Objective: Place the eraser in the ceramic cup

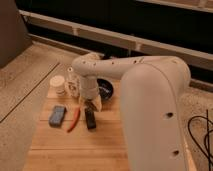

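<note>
The black eraser lies on the wooden table, right of the thin orange-red stick. The cream-white ceramic cup stands at the table's back left. My white arm reaches in from the right and bends down over the table's middle. The gripper hangs at its end well above the eraser's far end.
A blue-grey block lies left of the stick. A small pale bottle stands next to the cup. A dark round bowl sits behind the gripper, partly hidden by the arm. Speckled floor surrounds the table.
</note>
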You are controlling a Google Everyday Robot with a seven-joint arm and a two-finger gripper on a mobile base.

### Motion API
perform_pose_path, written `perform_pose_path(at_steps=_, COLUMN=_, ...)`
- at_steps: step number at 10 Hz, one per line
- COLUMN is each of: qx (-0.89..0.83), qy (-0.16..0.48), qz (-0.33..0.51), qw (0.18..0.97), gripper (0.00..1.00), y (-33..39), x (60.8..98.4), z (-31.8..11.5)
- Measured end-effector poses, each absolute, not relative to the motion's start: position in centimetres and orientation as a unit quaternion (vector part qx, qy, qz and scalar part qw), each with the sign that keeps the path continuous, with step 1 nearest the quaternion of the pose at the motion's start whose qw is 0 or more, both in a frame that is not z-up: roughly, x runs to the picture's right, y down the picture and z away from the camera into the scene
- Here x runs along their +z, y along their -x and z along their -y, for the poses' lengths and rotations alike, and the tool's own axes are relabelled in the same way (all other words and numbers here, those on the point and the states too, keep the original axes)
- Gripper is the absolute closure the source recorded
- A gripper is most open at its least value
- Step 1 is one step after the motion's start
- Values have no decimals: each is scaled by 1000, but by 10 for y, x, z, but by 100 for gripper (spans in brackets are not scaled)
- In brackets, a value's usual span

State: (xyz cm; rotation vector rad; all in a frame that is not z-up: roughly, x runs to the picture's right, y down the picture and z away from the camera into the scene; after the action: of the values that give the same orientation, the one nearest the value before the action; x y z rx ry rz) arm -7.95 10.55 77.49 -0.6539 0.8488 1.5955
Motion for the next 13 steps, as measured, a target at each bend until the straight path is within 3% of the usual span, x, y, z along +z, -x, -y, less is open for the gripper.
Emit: perform_pose_path(at_steps=13, qx=675, qy=247, qz=-387, qw=577, gripper=35, y=95, x=774, z=-135)
